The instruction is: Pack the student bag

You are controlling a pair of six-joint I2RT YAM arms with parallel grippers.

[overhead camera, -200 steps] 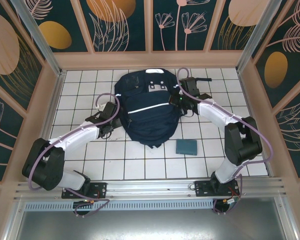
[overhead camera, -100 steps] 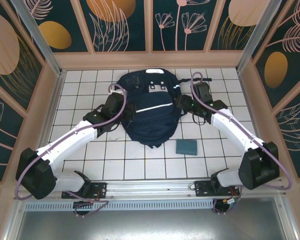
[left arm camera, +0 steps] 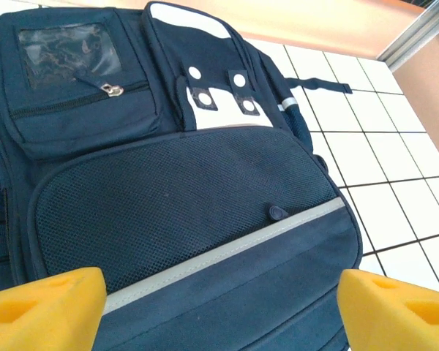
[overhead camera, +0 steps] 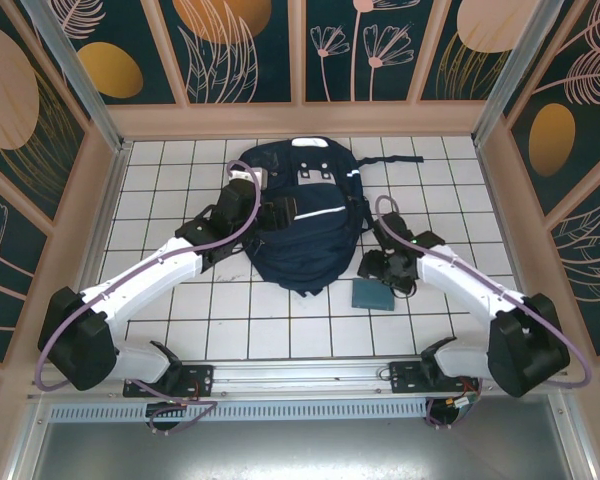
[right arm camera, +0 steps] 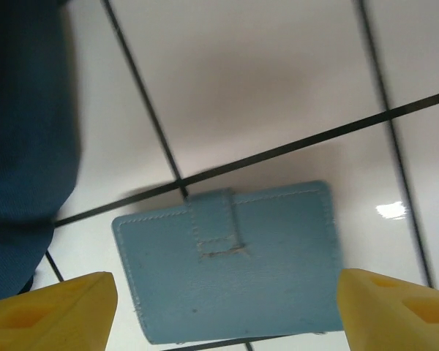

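Top external view: student bag [overhead camera: 302,225] lies flat on the white-tiled worktop [overhead camera: 160,190], upper middle of the frame, with its white-grey patch end toward the back wall. A strap trails off its upper right. Left tool [overhead camera: 272,214] sits over the bag's left side, about mid-height of the bag. Right tool [overhead camera: 376,268] is at the bag's lower right, just above a small teal wallet [overhead camera: 374,294] that lies flat on the tiles, near the bag but apart from it. Left wrist view: student bag [left arm camera: 183,197] takes up most of the frame, showing a clear-window pocket with a zip at upper left, a snap patch at top centre, and a mesh front panel with a grey stripe below. Left tool [left arm camera: 219,314] is spread wide, with yellow fingers [left arm camera: 44,303] at both lower corners and nothing between them. Right wrist view: wallet [right arm camera: 234,270] is at lower centre with its tab closure facing up, and the bag's fabric edge [right arm camera: 22,146] is blurred at left. Right tool [right arm camera: 223,311] is also wide, fingers [right arm camera: 51,307] flanking the wallet, gripping nothing; contact with it can't be told.
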